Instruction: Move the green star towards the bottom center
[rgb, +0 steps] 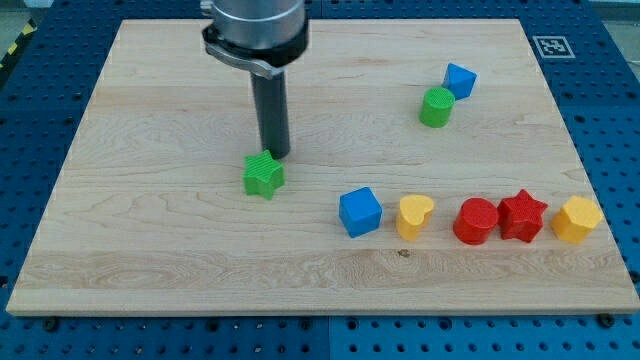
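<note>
On a pale wooden table (150, 260), my tip (276, 153), a bare rod with no gripper to open or close, touches the green star (263, 175) from the view's top, bottom center lying beyond.

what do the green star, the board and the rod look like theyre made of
Green star: likely 3D-printed plastic, matte, with fine ridged lines across its faces. Board: light wood, smooth, with visible grain streaks. My rod: dark, faintly glossy, possibly metal or hard plastic; the look leaves it open. My tip sits just above the star, at its top edge.
</note>
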